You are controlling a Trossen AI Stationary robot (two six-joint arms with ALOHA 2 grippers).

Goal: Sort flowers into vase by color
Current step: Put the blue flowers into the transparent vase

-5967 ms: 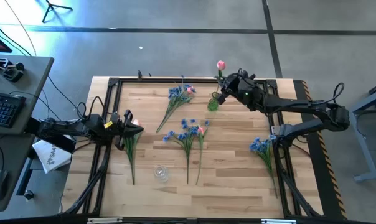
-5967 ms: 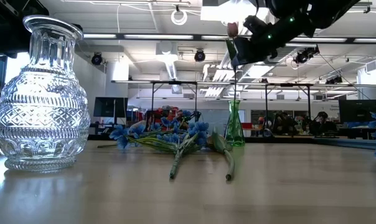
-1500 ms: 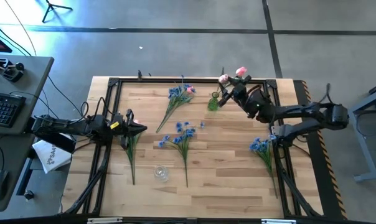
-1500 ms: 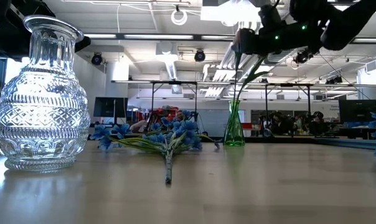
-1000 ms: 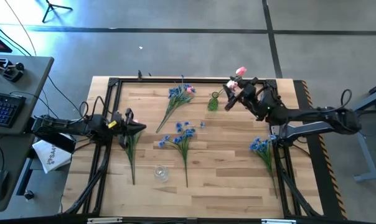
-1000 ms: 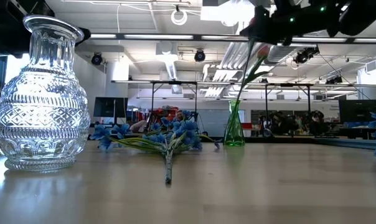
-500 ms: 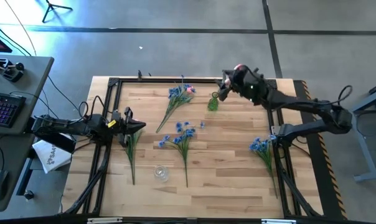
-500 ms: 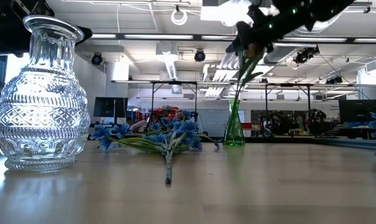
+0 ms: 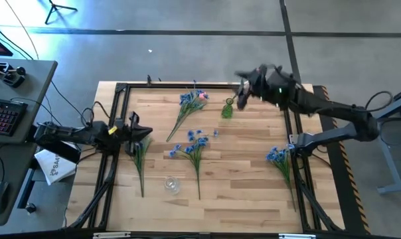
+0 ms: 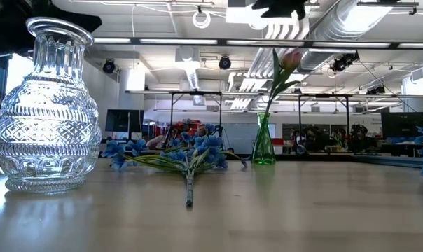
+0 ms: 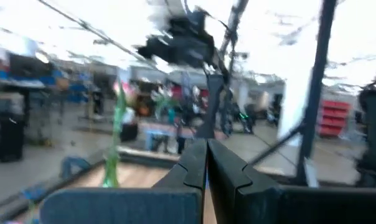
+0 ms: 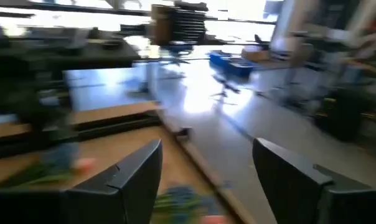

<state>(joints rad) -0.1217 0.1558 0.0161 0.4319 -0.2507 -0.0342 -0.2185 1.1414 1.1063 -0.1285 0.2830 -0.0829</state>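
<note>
At the left edge of the table [image 9: 253, 192] we see the left gripper [image 9: 138, 131] waiting high, its fingers [image 11: 200, 163] pressed together with nothing between them; the top of a green stem [image 9: 139, 161] lies well below its tip and runs back toward the near edge. Just right of that stem stands the clear glass vase [image 9: 171, 184], which fills the left side of the low view [image 10: 47, 105] and holds no flowers. Next come 2 lots of blue flowers lying flat: 1 spray [image 9: 186, 106] near the far rail with a bit of pink among its heads, and 1 bunch [image 9: 194, 143] near the middle of the table, stem pointing to the near edge, seen in the low view as well [image 10: 190, 155]. Further right, close to the far rail, stands the slim green vase [image 9: 227, 110], upright, with a pink tulip [image 10: 290, 59] in it, the stem leaning a little to the right in the low view. Above and just beyond that vase hovers the right gripper [image 9: 243, 88], its fingers [image 12: 129, 177] spread wide and empty, clear of the tulip. Near the right rail lies another blue bunch [image 9: 278, 157], well apart from the others
</note>
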